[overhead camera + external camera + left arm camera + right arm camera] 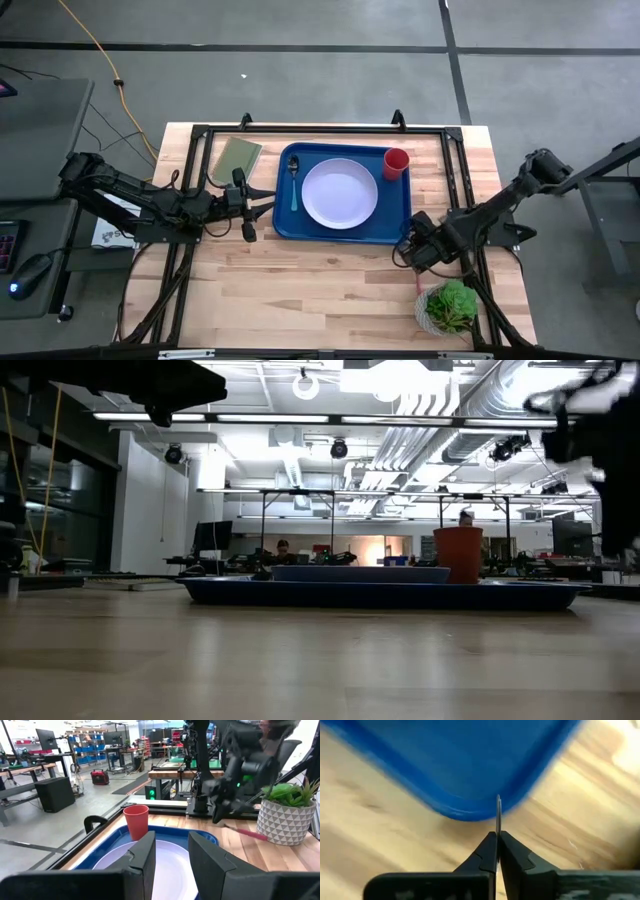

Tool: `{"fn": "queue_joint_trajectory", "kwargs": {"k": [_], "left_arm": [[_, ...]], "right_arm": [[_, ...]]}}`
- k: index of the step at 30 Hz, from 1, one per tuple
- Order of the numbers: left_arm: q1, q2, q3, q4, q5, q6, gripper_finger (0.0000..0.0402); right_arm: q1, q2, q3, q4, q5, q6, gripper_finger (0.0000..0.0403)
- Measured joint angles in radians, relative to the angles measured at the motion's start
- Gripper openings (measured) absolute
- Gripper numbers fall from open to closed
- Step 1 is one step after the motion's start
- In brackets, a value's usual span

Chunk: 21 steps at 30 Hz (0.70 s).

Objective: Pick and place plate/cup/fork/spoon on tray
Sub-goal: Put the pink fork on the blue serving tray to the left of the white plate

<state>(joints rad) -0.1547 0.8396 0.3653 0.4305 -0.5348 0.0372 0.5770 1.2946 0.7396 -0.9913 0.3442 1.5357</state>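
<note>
Here, wooden table (lab beyond).

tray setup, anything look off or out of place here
Nothing stands out. The plate, cup and spoon sit neatly on the tray, the cup upright. The fork is not there yet: the right gripper holds it by the tray's corner.

Even ceiling strip lighting, soft shadows; the tray smears with blur (right wrist view).
</note>
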Motion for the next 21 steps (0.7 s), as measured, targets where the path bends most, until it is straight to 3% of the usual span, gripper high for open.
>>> {"fn": "queue_joint_trajectory", "kwargs": {"k": [5,9,12,15,21], "left_arm": [[0.0,0.0,0.0,-0.002,0.035,-0.094,0.0096],[0.0,0.0,0.0,-0.003,0.134,-0.138,0.0095],[0.0,0.0,0.0,-0.002,0.18,-0.163,0.0095],[0.0,0.024,0.0,0.015,0.183,-0.192,0.0095],[0.009,0.168,0.0,0.175,0.184,-0.211,0.0104]], "right_arm": [[0.0,-0.013,0.107,0.064,0.183,-0.173,0.0],[-0.021,-0.013,0.092,0.322,0.351,-0.397,0.0],[-0.068,-0.011,0.036,0.567,0.406,-0.601,0.0],[-0.142,-0.011,-0.04,0.875,0.369,-0.814,0.0],[-0.276,0.026,-0.11,1.403,0.145,-1.157,0.0]]}}
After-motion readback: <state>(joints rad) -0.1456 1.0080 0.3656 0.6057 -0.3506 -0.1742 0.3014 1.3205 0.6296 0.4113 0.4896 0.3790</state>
